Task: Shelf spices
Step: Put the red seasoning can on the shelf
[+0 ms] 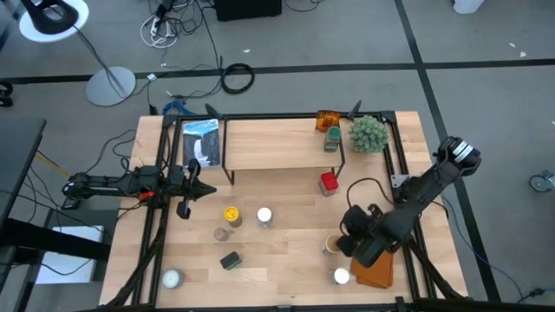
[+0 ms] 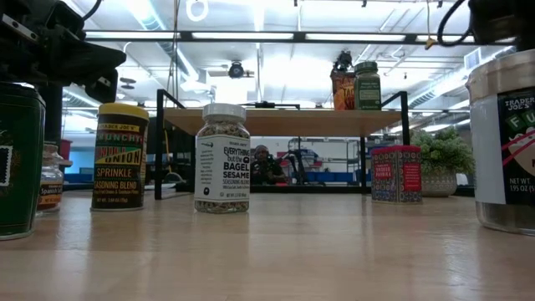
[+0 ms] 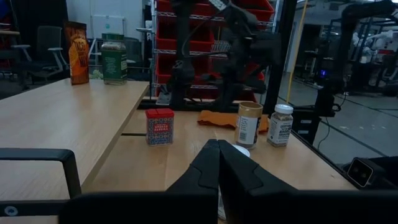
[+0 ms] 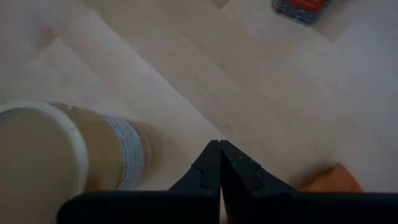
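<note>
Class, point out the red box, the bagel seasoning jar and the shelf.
red box (image 1: 329, 182), high view, on its top.
bagel seasoning jar (image 2: 221, 160), low view, on its label.
shelf (image 1: 269, 143), high view, on its bare board.

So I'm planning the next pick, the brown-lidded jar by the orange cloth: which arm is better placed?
Right. The right gripper hangs beside the brown-lidded jar, fingers shut; the left gripper is across the table.

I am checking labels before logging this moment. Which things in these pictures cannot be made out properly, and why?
- Tall beige-lidded jar, right wrist view: too near and blurred, label unreadable.
- Clear glass jar with silver lid, low view: cut off by the right edge.
- Dark green tin, low view: cut off by the left edge.
- Small dark tin, high view: too small to read.
</note>
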You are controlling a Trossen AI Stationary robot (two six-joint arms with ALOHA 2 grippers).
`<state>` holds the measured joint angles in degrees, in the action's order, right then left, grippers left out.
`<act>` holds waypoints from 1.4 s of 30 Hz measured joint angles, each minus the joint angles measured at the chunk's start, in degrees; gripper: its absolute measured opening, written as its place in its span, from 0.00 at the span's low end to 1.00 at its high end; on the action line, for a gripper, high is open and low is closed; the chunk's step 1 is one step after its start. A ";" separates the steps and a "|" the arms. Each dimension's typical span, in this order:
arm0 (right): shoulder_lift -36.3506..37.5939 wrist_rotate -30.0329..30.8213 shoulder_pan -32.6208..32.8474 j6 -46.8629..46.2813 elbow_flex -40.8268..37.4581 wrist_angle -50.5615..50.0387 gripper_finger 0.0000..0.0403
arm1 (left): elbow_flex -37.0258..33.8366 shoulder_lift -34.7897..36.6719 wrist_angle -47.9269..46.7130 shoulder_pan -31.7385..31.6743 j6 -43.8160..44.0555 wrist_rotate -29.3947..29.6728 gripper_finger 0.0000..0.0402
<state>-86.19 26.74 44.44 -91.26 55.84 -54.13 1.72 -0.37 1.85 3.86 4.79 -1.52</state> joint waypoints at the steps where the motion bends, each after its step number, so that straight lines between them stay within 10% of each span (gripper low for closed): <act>1: -1.28 0.02 0.14 -1.33 1.49 -1.71 0.00 | 0.00 0.00 0.01 0.01 0.00 0.00 0.02; 42: -9.32 17.84 -8.09 -22.31 8.15 -13.25 0.14 | 0.00 0.00 0.00 0.01 0.01 0.00 0.02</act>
<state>-95.50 44.58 36.34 -113.57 63.99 -67.38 1.72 -0.37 1.85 3.88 4.79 -1.52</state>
